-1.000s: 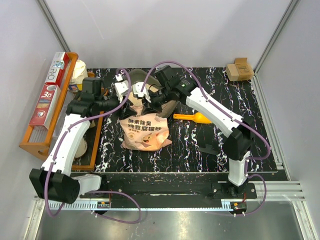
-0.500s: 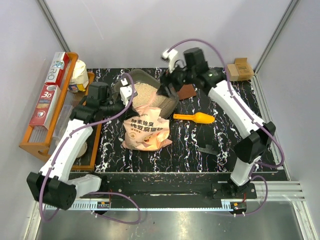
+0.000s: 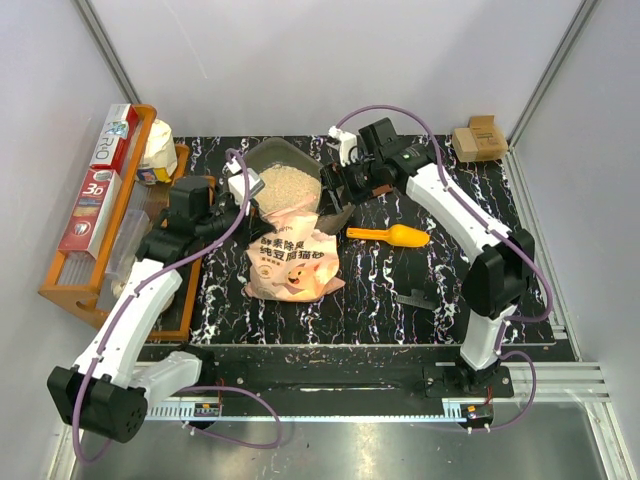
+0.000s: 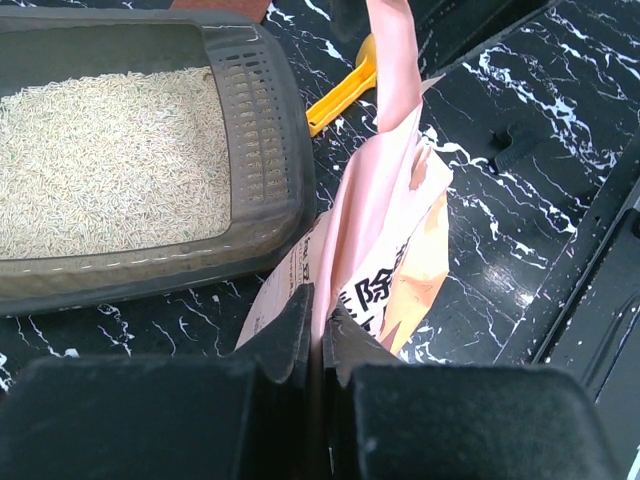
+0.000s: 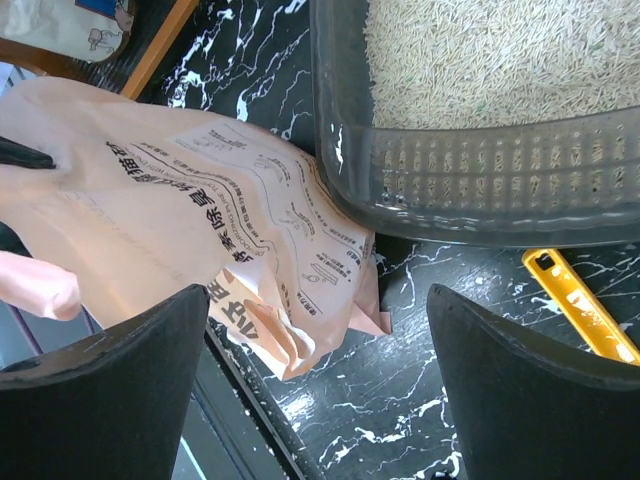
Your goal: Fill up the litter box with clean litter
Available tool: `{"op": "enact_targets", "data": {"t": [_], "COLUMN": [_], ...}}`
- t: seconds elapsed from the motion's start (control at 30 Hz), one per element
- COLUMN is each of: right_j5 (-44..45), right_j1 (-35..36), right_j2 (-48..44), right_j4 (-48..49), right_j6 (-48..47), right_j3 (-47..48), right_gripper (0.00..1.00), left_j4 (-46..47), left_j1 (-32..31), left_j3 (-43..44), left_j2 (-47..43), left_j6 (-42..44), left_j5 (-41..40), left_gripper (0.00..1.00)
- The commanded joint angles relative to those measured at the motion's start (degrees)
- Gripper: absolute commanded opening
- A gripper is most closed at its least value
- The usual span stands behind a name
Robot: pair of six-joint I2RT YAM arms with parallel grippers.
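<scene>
Left gripper (image 4: 318, 300) pinches the top edge of the pink litter bag (image 4: 380, 230), just near the litter box (image 4: 265, 150). The box sits far centre, holding clean litter (image 4: 110, 160). Right gripper (image 5: 318, 300) hangs spread wide over its right end.

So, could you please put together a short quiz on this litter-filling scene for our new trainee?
1. Fill in: the right claw hangs above the scene with its jaws ___.
2. Which claw pinches the top edge of the pink litter bag? A: left claw. B: right claw. C: neither.
3. True or false: the litter box holds clean litter.

Key: 1 open; 2 A; 3 true.
</scene>
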Motion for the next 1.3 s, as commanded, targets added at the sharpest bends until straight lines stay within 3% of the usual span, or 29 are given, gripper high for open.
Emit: {"op": "enact_targets", "data": {"t": [0.0,0.7,0.87,1.13,1.27], "right_j5": [-3.3,-5.42,2.48,35.93,45.02], "right_j1": [0.48,1.01,5.56,10.68,10.59], "right_j2": [-0.44,0.0,2.28,1.15,-3.77], "right_j4": [-1.54,-0.84,-1.02,-1.98,-3.83], "right_j6": [0.78,1.04,0.52,8.59,10.27], "right_j3": [0.83,-5.33,-4.28,-4.27,-5.06], "right_gripper": [0.95,0.92,0.99,1.0,1.0], "left_j4": [11.87,13.45,14.07,13.37,13.1], "left_j1": [-0.47,-0.91,-0.91,-1.43,-1.43], "left_j3": [0.2,-2.35,-2.35,-2.35,-2.35], "left_j2": [-3.38,-6.72,-6.64,-7.16,-7.08], "left_j6": [-5.94,-9.38,-10.17,-9.82,-8.94], "left_j5": [-0.2,0.77,0.86,-2.56,-3.27], "left_gripper": [0.0,0.0,0.0,0.0,0.0]}}
